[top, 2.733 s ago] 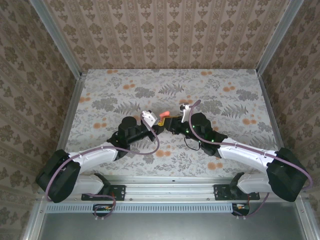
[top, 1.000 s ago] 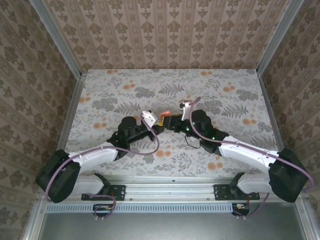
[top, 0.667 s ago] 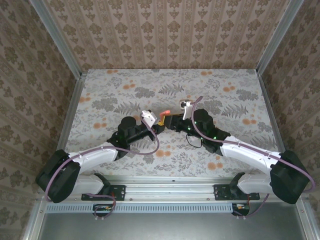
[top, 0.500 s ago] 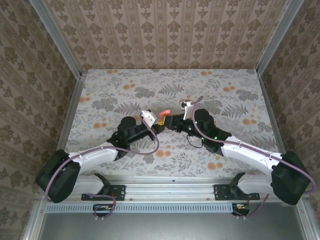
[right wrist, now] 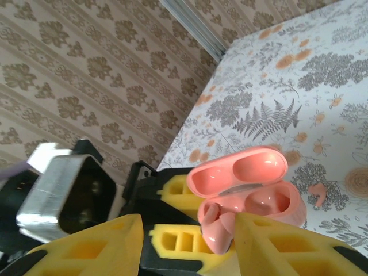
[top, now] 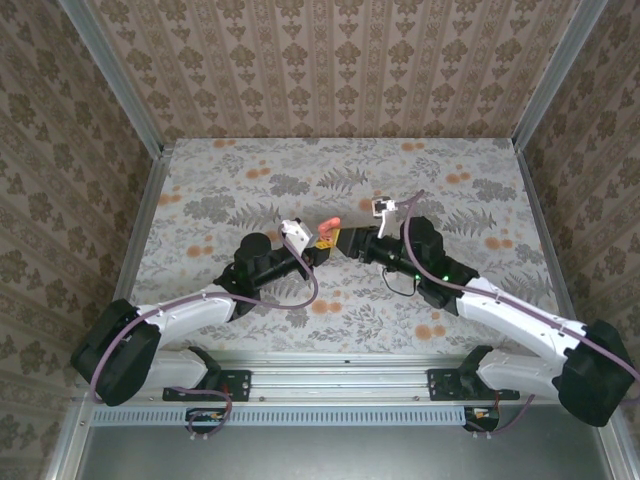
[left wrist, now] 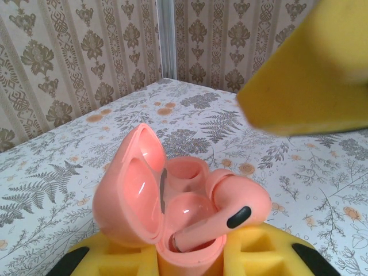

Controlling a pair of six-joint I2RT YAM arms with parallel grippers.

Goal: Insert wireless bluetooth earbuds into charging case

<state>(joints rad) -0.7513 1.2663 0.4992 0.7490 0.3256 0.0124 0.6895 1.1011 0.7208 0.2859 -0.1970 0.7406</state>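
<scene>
Firmly the left end effector (top: 318, 250) pinches the open coral charging case (left wrist: 138, 195), one earbud (left wrist: 233, 207) half inside. The right end effector (right wrist: 188, 227) stands spread just beside the case.

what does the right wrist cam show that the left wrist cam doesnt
Right wrist, not left wrist: a loose earbud lying on the table, and a grey block on the left arm. Left wrist, not right wrist: the dark spot on the second earbud. Both: the open case gripped by the left tool, with the second earbud resting tilted in it.
</scene>
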